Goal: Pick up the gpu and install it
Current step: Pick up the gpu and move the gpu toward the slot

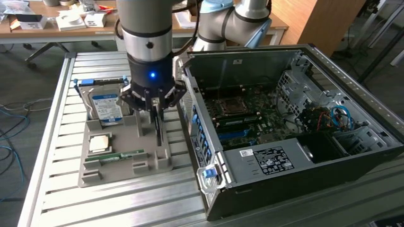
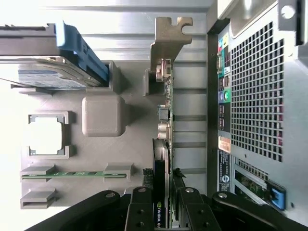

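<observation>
The gpu [image 1: 158, 128] stands on its long edge in a slot of the grey tray [image 1: 129, 142], beside the open computer case [image 1: 296, 156]. My gripper [image 1: 155, 113] is lowered straight over it, with one finger on each face of the card. In the wrist view the gpu [image 2: 164, 120] runs away from my gripper [image 2: 165, 204], its silvery end bracket [image 2: 169, 38] at the far end. The black fingers [image 2: 140, 211] press against both sides of the card, which still sits in the tray [image 2: 96, 82].
The tray also holds a blue-labelled hard drive [image 1: 104, 106], a square processor [image 1: 100, 143] and a green memory stick [image 1: 117, 156]. The case lies open with its motherboard [image 1: 243, 118] exposed. Its rear panel [image 2: 255, 96] stands close beside the card. A cluttered desk [image 1: 63, 21] stands behind.
</observation>
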{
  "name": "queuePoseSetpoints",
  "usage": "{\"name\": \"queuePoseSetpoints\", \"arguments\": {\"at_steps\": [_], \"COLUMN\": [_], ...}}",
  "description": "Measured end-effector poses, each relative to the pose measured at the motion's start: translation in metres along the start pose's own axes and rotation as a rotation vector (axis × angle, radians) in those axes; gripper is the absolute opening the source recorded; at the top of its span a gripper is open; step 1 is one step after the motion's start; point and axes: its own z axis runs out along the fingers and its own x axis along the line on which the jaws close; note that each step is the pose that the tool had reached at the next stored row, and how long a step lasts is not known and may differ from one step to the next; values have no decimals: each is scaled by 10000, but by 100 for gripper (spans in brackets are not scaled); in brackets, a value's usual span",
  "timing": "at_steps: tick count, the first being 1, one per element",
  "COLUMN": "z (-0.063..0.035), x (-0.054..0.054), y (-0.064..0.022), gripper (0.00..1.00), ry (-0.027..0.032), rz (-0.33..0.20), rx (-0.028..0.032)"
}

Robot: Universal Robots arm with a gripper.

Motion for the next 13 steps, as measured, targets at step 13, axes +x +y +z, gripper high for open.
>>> {"name": "queuePoseSetpoints", "arguments": {"at_steps": [13], "z": [-509], "x": [-12], "y": [24], "gripper": [26], "ry": [0], "rz": [0], "rx": [-1]}}
